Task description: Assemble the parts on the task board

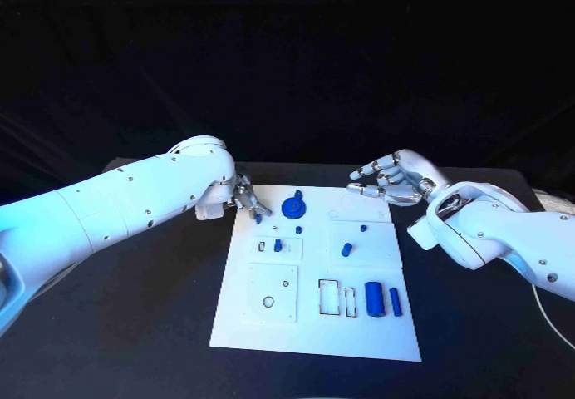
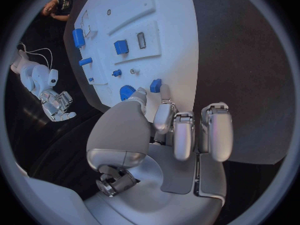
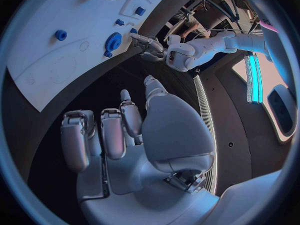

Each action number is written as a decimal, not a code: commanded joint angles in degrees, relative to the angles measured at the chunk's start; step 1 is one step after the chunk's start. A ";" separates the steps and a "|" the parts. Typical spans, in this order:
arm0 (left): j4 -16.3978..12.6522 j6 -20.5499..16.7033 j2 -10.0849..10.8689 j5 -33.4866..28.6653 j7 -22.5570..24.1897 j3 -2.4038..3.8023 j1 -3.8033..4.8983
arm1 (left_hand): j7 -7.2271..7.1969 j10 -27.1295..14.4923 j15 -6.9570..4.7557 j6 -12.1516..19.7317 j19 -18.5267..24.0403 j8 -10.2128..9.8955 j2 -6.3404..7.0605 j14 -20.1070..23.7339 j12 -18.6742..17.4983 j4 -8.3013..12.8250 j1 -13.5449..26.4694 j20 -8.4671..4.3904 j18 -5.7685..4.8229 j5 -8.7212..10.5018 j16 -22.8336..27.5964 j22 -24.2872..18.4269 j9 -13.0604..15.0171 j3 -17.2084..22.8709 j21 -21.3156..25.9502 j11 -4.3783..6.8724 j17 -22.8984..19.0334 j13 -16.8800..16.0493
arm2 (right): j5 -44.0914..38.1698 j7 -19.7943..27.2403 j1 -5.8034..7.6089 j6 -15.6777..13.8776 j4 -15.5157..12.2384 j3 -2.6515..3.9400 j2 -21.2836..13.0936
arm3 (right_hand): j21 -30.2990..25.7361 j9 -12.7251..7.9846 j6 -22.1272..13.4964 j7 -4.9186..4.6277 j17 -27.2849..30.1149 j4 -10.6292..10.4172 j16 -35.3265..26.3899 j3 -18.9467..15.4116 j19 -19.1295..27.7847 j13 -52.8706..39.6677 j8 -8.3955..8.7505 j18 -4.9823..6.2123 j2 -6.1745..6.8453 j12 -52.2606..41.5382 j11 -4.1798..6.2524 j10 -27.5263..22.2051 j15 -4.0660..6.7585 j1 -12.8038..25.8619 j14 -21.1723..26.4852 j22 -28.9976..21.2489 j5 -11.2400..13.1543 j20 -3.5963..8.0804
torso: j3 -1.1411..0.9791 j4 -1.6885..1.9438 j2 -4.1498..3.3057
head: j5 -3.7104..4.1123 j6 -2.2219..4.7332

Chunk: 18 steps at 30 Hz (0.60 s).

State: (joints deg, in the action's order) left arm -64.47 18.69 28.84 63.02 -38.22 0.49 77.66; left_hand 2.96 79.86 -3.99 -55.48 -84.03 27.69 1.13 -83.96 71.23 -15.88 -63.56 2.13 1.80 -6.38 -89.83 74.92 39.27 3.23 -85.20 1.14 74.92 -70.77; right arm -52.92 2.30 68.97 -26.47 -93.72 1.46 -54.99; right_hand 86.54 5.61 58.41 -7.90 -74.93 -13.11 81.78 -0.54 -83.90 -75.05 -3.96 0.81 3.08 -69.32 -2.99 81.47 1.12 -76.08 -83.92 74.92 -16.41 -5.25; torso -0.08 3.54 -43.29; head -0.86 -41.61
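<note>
The white task board (image 1: 314, 332) lies in the middle of the black table. My left hand (image 1: 243, 198) is at the board's far left corner and hovers above a small blue part (image 1: 258, 219), holding nothing; the left wrist view shows that part (image 2: 155, 85) on the board just beyond the fingertips (image 2: 165, 92). A blue gear (image 1: 296, 204) stands just right of it on the board. My right hand (image 1: 390, 183) hovers over the far right corner, fingers loosely curled, holding nothing. A blue cylinder (image 1: 374, 298) and a blue bar (image 1: 395, 302) lie near the board's right edge.
Small blue pieces (image 1: 346, 248) (image 1: 278, 245) sit mid-board. A square plate with a hole (image 1: 273, 291) and narrow slots (image 1: 330, 297) lie toward the near edge. A white cable (image 1: 553, 199) runs at the table's right edge.
</note>
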 commanded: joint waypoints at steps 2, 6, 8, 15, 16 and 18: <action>-0.25 0.41 0.03 -0.01 0.37 0.01 0.00 | -0.17 0.28 -0.33 -0.28 -2.65 0.38 -0.09 -6.04 0.39 0.05 -0.94 -0.02 -0.28 -0.14 -0.17 9.93 0.14 -0.37 -0.40 0.04 15.08 -0.13 | -0.36 0.41 -0.04 0.78 0.03 0.00 0.08 | -0.25 0.08 0.31 0.08 -4.96 0.07 -0.26 -0.40 -1.03 -2.99 -0.06 0.90 -0.34 0.29 0.07 -0.40 0.02 -0.39 -3.60 8.88 0.13 -0.04 | -0.02 0.03 0.00 | 0.06 0.08; -0.32 0.54 0.12 0.11 0.26 0.01 -0.02 | -0.22 0.35 -0.36 -0.35 -2.67 0.51 -0.24 -6.04 0.45 0.17 -1.50 -0.05 -0.29 -0.08 -0.17 9.98 0.32 -0.45 -0.43 0.08 15.08 -0.18 | -0.36 0.40 -0.04 0.82 0.05 0.00 0.06 | -0.25 0.08 0.31 0.08 -4.96 0.07 -0.26 -0.40 -1.03 -2.99 -0.06 0.90 -0.34 0.29 0.07 -0.40 0.02 -0.39 -3.60 8.88 0.13 -0.04 | -0.01 0.05 0.02 | 0.05 0.03; -0.39 0.81 0.16 0.14 0.21 0.01 -0.03 | -0.25 0.36 -0.37 -0.37 -2.67 0.58 -0.29 -6.04 0.43 0.33 -2.03 -0.07 -0.28 -0.04 -0.17 9.98 0.48 -0.54 -0.41 0.10 15.08 -0.16 | -0.35 0.40 -0.04 0.83 0.05 0.00 0.06 | -0.25 0.08 0.31 0.08 -4.96 0.07 -0.26 -0.40 -1.03 -2.99 -0.06 0.90 -0.34 0.29 0.07 -0.40 0.02 -0.39 -3.60 8.88 0.13 -0.04 | 0.00 0.04 0.02 | -0.01 -0.01; -0.59 0.38 0.15 0.25 0.20 0.01 -0.05 | -0.31 0.42 -0.42 -0.39 -2.66 0.67 -1.27 -6.04 0.44 0.71 -3.65 -0.13 -0.28 -0.11 -0.17 10.01 0.94 -0.42 -0.39 0.17 15.08 -0.18 | -0.35 0.44 -0.04 0.79 0.14 0.00 0.14 | -0.25 0.08 0.31 0.08 -4.96 0.07 -0.26 -0.40 -1.03 -2.99 -0.06 0.90 -0.34 0.29 0.07 -0.40 0.02 -0.39 -3.60 8.88 0.13 -0.04 | 0.01 0.02 -0.03 | -0.21 0.09; -0.62 0.25 0.15 0.26 0.20 0.01 -0.06 | -0.34 0.42 -0.44 -0.36 -2.66 0.68 -1.58 -6.04 0.43 0.84 -4.09 -0.15 -0.28 -0.13 -0.17 10.01 1.04 -0.31 -0.38 0.18 15.08 -0.17 | -0.35 0.44 -0.04 0.79 0.15 0.00 0.15 | -0.25 0.08 0.31 0.08 -4.96 0.07 -0.26 -0.40 -1.03 -2.99 -0.06 0.90 -0.34 0.29 0.07 -0.40 0.02 -0.39 -3.60 8.88 0.13 -0.04 | 0.02 0.01 -0.02 | -0.27 0.06; -0.69 0.02 0.16 0.27 0.20 0.01 -0.06 | -0.43 0.46 -0.49 -0.29 -2.68 0.68 -2.29 -6.04 0.46 1.33 -5.27 -0.18 -0.29 -0.21 -0.17 10.06 1.24 0.14 -0.40 0.26 15.08 -0.21 | -0.35 0.44 -0.04 0.81 0.17 0.00 0.16 | -0.25 0.08 0.31 0.08 -4.96 0.07 -0.26 -0.40 -1.03 -2.99 -0.06 0.90 -0.34 0.29 0.07 -0.40 0.02 -0.39 -3.60 8.88 0.13 -0.04 | 0.00 -0.01 -0.03 | -0.26 -0.02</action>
State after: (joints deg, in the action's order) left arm -64.97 18.64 29.04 63.12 -38.29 0.48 77.60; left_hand 2.75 80.05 -3.99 -55.69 -84.03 28.13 -1.01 -83.96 71.45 -14.84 -68.25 2.13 1.79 -6.38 -89.82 74.92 40.45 3.32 -85.42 1.34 74.92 -70.94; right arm -52.91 2.30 68.97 -26.37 -93.56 1.46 -54.90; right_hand 86.54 5.60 58.41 -7.90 -74.92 -13.11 81.78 -0.53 -83.90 -75.09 -3.96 0.81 3.09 -69.33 -2.99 81.47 1.12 -76.08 -83.92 74.91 -16.41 -5.25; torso -0.07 3.57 -43.28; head -1.07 -41.52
